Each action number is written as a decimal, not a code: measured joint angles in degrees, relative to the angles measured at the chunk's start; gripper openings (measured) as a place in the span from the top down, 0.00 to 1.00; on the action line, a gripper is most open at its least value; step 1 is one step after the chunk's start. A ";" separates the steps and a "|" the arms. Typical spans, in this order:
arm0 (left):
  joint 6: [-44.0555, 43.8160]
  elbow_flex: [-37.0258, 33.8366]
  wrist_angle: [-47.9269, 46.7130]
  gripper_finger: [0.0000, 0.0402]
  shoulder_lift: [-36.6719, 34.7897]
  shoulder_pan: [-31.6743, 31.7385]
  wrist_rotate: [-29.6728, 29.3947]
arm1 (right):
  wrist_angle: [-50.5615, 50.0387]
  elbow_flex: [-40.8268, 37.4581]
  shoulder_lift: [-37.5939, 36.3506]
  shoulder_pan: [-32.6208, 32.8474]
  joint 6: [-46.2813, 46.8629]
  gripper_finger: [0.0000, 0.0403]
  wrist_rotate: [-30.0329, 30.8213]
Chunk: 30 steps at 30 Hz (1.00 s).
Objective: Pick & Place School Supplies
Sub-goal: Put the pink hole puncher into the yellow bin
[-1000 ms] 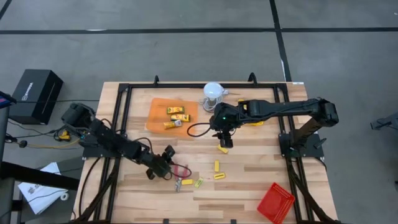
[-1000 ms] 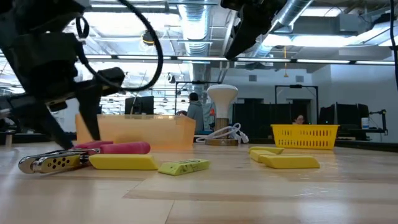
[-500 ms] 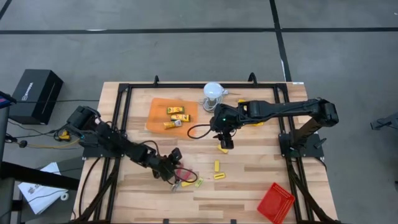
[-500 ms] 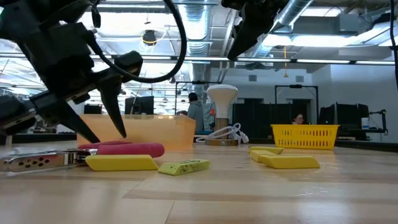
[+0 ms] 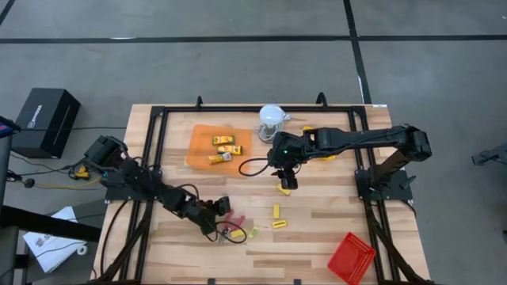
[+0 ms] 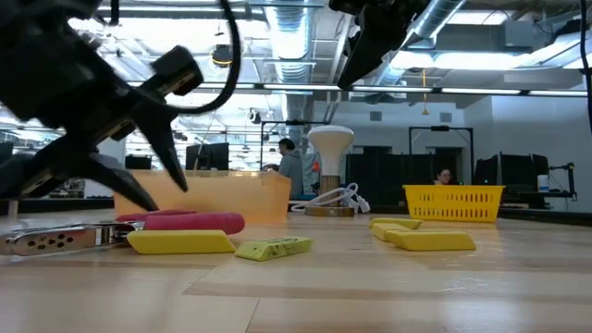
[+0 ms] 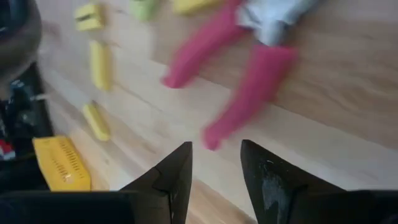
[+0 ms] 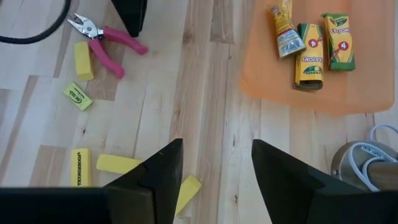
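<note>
Spanning the middle of a grey concrete floor point(image 5: 238, 55): a pale wooden worktop point(image 5: 317, 237) edged by a black frame. Beyond it in the low view, a long ceiling of pipes and strip lights, dark monitors, and two people point(image 6: 291, 166) far off behind the worktop. Off the worktop on the floor, a black box point(image 5: 43, 119).

Resting toward the far left of the worktop: an orange tray point(image 5: 198, 146) holding two yellow crayon packets point(image 8: 323, 50) and a small glue bottle point(image 8: 283, 34). Beside it, a white domed object point(image 5: 271, 117) with a coiled cable. Sitting at the near right corner, tilted: a red tray point(image 5: 351, 257). Mostly hidden under the right arm: a yellow tray point(image 6: 453, 202).

Scattered on bare wood near the front: red-handled pliers point(image 7: 242, 81), a yellow block point(image 8: 83, 60) touching them, a small green eraser point(image 8: 77, 96), and more yellow blocks point(image 5: 277, 215) between the arms.

Hovering low just beside the pliers' handles: left claw point(image 5: 224, 207), fingers apart, holding nothing. Raised above a yellow block point(image 5: 283, 190) mid-worktop: right claw point(image 5: 287, 180), partly open and empty.
</note>
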 joint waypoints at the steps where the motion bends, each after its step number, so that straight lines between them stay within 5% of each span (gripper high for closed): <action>1: -2.20 0.71 0.12 0.67 0.00 0.02 -0.03 | -0.02 0.00 0.00 0.00 0.01 0.55 0.00; 8: -42.35 11.34 -3.53 0.67 -0.02 5.44 1.23 | 0.00 0.00 0.00 0.00 0.01 0.55 -0.02; 13: -73.32 18.34 -18.25 0.67 -0.07 13.26 19.05 | 0.05 0.00 0.00 0.25 0.00 0.55 -0.02; 18: -84.39 17.60 -18.58 0.67 -0.07 15.49 26.75 | 0.05 0.00 0.00 0.38 -2.23 0.55 -0.02; 30: -106.05 13.65 -19.35 0.67 -0.07 13.83 21.76 | 0.03 0.00 0.00 0.92 -11.21 0.53 -0.01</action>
